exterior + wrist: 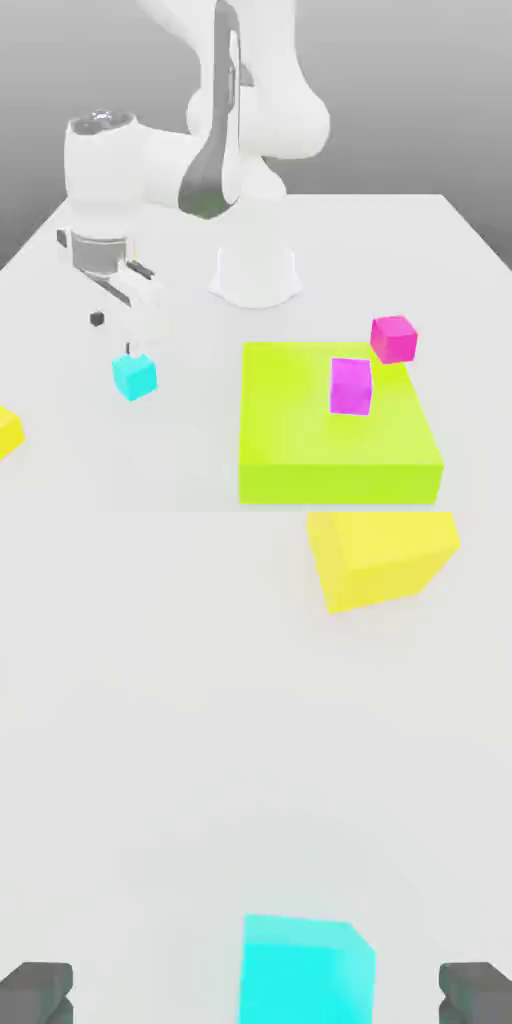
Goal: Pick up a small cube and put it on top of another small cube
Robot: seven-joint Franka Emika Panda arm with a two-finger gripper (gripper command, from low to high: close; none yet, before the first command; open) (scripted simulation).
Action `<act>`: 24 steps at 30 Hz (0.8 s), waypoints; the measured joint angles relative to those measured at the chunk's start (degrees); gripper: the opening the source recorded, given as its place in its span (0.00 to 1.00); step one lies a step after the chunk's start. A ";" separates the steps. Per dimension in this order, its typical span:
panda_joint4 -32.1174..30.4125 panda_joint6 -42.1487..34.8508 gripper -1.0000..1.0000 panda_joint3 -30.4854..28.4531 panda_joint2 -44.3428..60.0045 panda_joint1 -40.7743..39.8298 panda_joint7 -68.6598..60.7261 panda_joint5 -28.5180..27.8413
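Cyan cube (134, 376) on the table (400, 250), gripper (256, 997) above it, spread open.
Fingertips (36, 992) straddle the cube without touching (likely lining up a grasp); yellow cube (381, 554) sits nearby, bare-topped, apart from the lime-green block (335, 425).

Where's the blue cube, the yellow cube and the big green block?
Cyan cube (134, 377), exterior view, on its front face.
Yellow cube (383, 554), hand view, on its top face.
Green block (300, 420), exterior view, on a bare part of its top.
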 joint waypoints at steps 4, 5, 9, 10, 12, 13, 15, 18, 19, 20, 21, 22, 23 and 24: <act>0.12 2.09 0.50 0.27 2.47 0.52 -1.96 3.91; 0.38 2.57 0.50 0.42 3.09 0.60 -2.26 4.50; 1.37 4.65 0.50 1.14 5.74 0.69 -3.56 6.85; 1.58 5.22 0.50 1.42 6.46 0.57 -3.92 7.46; 1.95 6.42 0.50 2.10 7.94 0.21 -4.69 8.64; 2.10 7.05 0.50 2.53 8.70 -0.08 -5.06 9.18; 2.35 8.36 0.50 3.28 10.29 -0.59 -5.74 10.14; 2.59 10.43 0.50 4.71 12.76 -1.82 -6.72 11.24; 2.62 11.14 0.50 5.10 13.60 -2.19 -7.00 11.50; 2.64 11.86 0.50 5.37 14.46 -2.50 -7.18 11.60; 2.63 12.59 0.50 5.72 15.32 -2.90 -7.38 11.68; 2.61 13.32 0.50 5.98 16.20 -3.25 -7.56 11.70; 2.56 14.05 0.50 6.16 17.07 -3.54 -7.73 11.68; 2.50 14.72 0.00 6.27 17.88 -3.78 -7.87 11.62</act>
